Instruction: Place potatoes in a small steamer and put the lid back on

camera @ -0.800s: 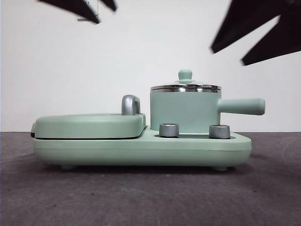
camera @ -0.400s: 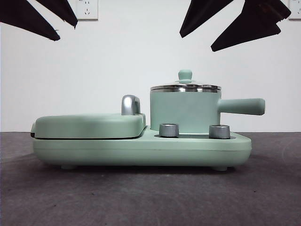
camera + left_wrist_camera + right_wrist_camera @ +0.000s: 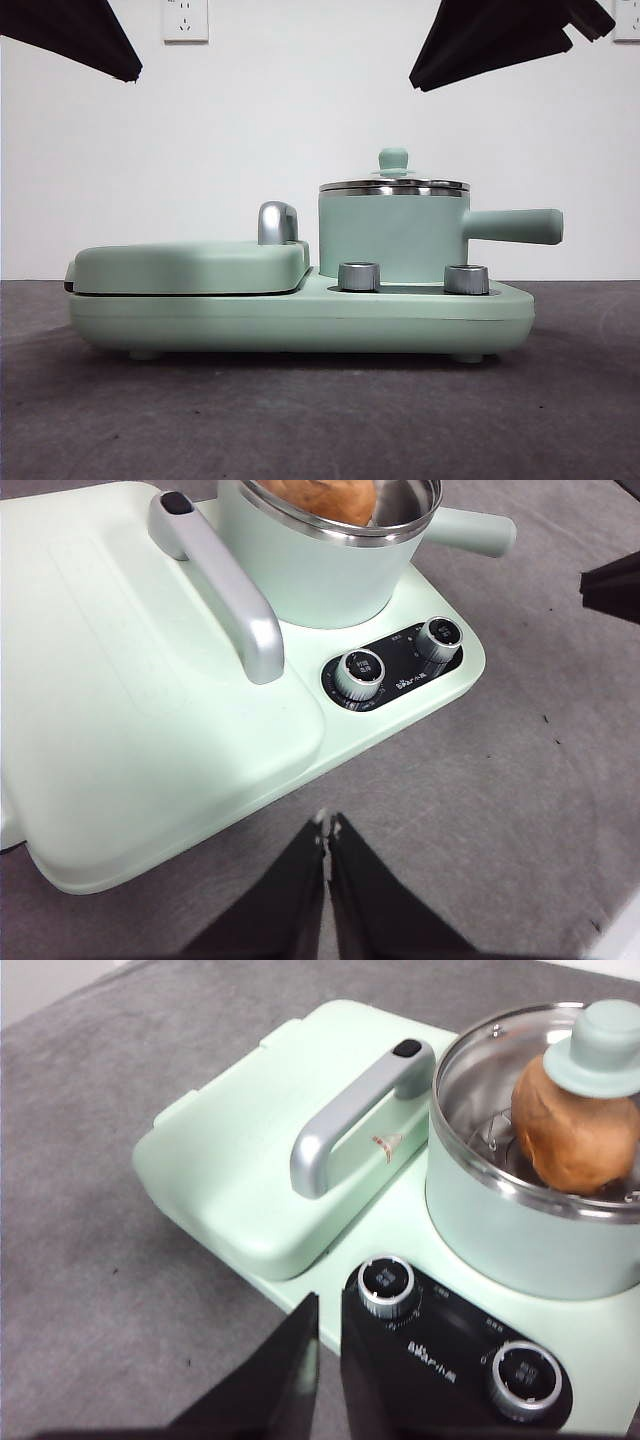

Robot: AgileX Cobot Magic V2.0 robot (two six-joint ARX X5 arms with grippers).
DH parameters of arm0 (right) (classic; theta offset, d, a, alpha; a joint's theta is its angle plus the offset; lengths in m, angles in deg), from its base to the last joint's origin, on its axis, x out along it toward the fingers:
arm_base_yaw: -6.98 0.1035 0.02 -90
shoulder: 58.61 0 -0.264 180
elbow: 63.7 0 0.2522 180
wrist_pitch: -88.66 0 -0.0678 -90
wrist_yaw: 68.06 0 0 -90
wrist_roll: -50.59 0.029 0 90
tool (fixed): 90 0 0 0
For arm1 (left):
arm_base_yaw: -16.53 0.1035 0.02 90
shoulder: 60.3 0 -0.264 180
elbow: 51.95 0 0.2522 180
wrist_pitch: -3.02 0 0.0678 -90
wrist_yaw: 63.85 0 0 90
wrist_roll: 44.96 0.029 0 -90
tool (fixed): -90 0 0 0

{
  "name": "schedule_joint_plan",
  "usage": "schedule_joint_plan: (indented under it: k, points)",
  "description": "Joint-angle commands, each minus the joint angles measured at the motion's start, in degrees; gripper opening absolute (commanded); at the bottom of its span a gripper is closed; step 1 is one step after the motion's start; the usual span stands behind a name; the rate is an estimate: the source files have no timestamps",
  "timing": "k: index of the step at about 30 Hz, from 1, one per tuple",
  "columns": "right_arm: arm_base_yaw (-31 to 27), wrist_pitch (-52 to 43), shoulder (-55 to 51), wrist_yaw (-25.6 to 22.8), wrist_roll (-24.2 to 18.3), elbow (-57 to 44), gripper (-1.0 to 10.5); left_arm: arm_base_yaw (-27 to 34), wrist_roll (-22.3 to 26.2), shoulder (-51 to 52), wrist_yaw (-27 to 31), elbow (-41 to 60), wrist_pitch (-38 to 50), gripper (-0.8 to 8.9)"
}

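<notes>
Knobs (image 3: pixel 360 276) front the cooker base (image 3: pixel 300 320); behind them stands the steamer (image 3: pixel 393 240), lid (image 3: pixel 394 184) seated, potato (image 3: pixel 570 1130) inside under the glass. Left gripper (image 3: pixel 327 825) and right gripper (image 3: pixel 328 1305) hang above, each closed, holding nothing.

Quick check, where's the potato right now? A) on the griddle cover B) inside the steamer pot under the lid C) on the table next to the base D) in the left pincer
B: the right wrist view shows the orange-brown potato sitting inside the steamer pot, seen through the clear lid whose mint knob sits above it.
</notes>
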Motion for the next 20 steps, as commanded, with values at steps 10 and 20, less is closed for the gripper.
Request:
schedule_joint_plan:
  k: [10, 20]
  points:
    - [0.55, -3.50, 0.13, -0.42, 0.11, 0.72, 0.3, 1.68, 9.44, 3.58, 1.53, 1.49, 2.32, 0.06]
    - [0.55, -4.96, 0.13, -0.42, 0.09, 0.72, 0.3, 24.02, 8.11, 35.50, 8.46, 33.20, 28.06, 0.06]
